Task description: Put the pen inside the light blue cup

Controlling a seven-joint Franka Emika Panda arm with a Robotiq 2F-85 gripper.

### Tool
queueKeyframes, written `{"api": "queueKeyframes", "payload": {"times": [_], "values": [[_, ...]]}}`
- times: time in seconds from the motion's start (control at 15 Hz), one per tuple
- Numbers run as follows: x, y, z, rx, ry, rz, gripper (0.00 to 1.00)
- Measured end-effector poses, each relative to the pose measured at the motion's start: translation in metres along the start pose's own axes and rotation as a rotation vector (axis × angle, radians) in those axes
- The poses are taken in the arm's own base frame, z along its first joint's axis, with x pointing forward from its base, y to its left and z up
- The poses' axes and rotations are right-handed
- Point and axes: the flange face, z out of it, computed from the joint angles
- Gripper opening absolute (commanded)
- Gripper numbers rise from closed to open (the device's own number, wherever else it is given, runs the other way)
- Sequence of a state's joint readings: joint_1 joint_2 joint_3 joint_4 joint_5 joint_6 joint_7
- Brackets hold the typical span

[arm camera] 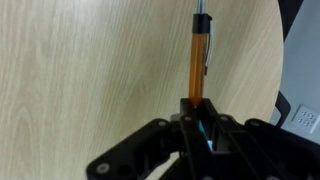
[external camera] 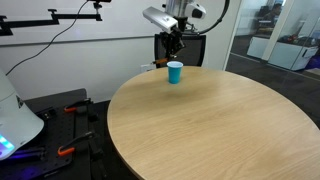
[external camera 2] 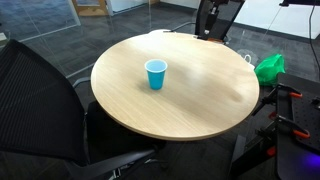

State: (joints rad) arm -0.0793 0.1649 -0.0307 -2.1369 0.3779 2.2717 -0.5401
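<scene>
The pen (arm camera: 199, 60) is a thin orange stick with a dark tip and clip. In the wrist view it sticks out from between my gripper's fingers (arm camera: 197, 106), over the wooden round table (arm camera: 90, 70). My gripper (external camera: 172, 45) is shut on the pen and hangs above the table's edge. The light blue cup (external camera: 175, 72) stands upright on the table, empty as far as I can see. In an exterior view the cup (external camera 2: 155, 73) is well apart from my gripper (external camera 2: 209, 30). The cup is partly in the wrist view.
The round wooden table (external camera 2: 200, 95) fills the middle. A black office chair (external camera 2: 40, 95) stands close to its rim. A green object (external camera 2: 268, 68) lies beyond the table's edge. A white device (external camera: 15, 120) and tools lie beside the table.
</scene>
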Motion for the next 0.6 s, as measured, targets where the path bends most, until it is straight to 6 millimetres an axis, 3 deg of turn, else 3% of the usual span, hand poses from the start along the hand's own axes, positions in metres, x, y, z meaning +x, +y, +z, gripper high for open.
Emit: {"api": "queueKeyframes", "payload": {"times": [0.6], "values": [[0.012,0.005,0.006,0.155,0.149,-0.312,0.04]]}}
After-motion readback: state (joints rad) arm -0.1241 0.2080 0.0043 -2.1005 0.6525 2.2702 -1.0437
